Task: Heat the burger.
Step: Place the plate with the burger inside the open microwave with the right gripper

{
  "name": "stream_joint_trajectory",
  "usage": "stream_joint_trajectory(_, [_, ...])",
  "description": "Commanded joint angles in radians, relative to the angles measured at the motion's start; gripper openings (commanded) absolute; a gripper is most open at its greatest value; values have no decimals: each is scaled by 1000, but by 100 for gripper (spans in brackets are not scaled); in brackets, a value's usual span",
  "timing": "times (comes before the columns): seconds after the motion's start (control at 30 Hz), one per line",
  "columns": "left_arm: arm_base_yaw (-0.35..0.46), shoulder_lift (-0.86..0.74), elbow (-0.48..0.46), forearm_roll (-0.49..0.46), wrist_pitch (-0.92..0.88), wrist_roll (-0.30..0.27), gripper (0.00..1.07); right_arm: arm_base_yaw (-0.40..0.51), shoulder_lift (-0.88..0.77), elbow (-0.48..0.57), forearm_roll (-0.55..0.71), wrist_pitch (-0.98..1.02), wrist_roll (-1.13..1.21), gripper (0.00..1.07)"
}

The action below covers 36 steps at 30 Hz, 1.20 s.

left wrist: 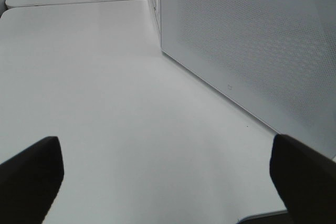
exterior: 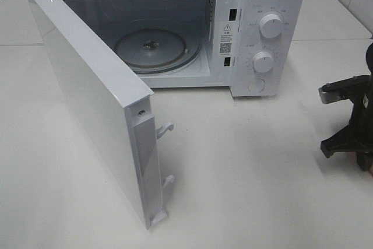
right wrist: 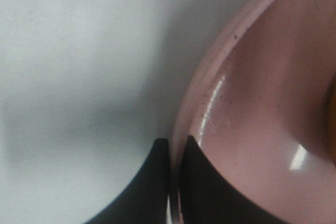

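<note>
The right pincer (right wrist: 176, 141) is clamping on the rim of the pink plate (right wrist: 252, 93). Its two black fingers (right wrist: 142, 192) are standing almost together, one outside the rim and one inside, with only the thin rim between them. The white surface (right wrist: 68, 51) is showing next to the plate. The burger (right wrist: 332, 114) is showing only as a narrow brown strip at the picture's edge, over the inside of the plate; more of it I cannot tell. The left pincer (left wrist: 165, 142) is hanging wide apart above the surface, holding and touching nothing, near the outer face of the microwave door (left wrist: 252, 51). In the high view the microwave (exterior: 262, 4) is standing with its door swung out, the glass turntable (exterior: 154, 48) is lying inside, and the right arm (exterior: 349, 115) is showing at the right edge.
</note>
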Motion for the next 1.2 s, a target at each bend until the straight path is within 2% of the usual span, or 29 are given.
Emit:
stream_joint_trajectory(0.03, [3,-12,0,0,-14,-4,100,41,3,8,-33,31,55,0])
stream_joint_trajectory(0.33, [3,-12,0,0,-14,-4,100,117,2,8,-160,92,171,0])
stream_joint_trajectory(0.77, [3,-12,0,0,-14,-4,100,172,-104,8,-211,159,189,0])
stream_joint_trajectory(1.2, [3,-12,0,0,-14,-4,100,273,-231,8,-228,294,189,0])
